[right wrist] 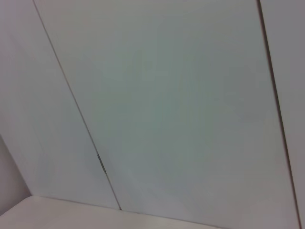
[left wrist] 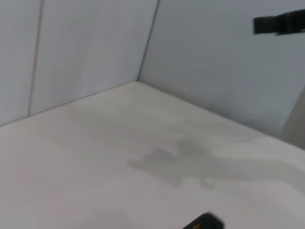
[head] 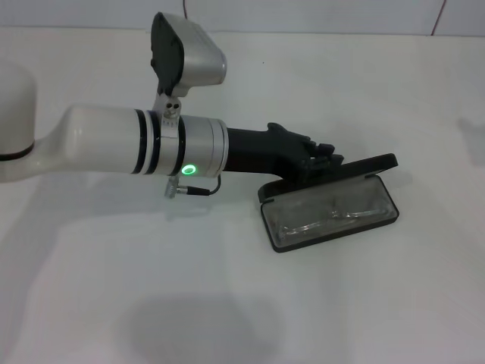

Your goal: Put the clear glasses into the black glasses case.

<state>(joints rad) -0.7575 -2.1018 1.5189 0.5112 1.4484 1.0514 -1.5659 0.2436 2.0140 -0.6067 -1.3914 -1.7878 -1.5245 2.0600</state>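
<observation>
From the head camera I see my left arm reaching across the white worktop (head: 114,288) from the left edge toward the centre. At its end, the left gripper (head: 324,155) sits at the rear edge of the black glasses case (head: 383,161), touching the raised lid at its upper edge; I cannot tell whether its fingers are spread or pressed together, as the dark gripper body merges with the dark case. The case lies open, to the right of centre, its tray facing up. Inside the tray lie the clear glasses (head: 333,216), faint against the grey lining. Count: one case, one pair of glasses, one arm in the head view. My right gripper shows only its tip, at the upper right of the left wrist view; the right wrist camera faces only pale wall panels (right wrist: 167,109).
</observation>
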